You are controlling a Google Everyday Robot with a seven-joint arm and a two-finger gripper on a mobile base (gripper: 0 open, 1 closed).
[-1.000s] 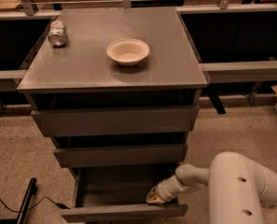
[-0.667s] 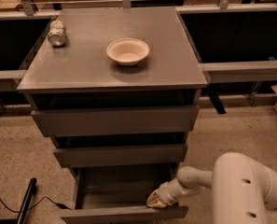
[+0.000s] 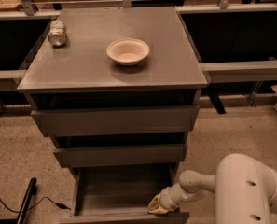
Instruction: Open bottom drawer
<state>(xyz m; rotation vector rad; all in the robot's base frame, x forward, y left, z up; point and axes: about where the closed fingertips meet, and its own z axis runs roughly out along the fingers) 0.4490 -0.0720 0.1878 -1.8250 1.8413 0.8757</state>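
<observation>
Speckled flooring [image 3: 17,148] surrounds the grey desk [image 3: 170,55]; its bottom drawer [image 3: 121,190], lowest and nearest, stands well out. The tool [image 3: 157,204] sits at the drawer's right front edge, and I cannot tell its grip. Next, likely the tool opens.

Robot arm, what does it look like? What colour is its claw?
The arm is creamy white, smooth and rounded like a fat tube, with two small dark dots on its side. It narrows into a thinner white wrist. The claw at its tip looks yellowish tan and sits at the front right corner of the bottom drawer. No cables show on it.
</observation>
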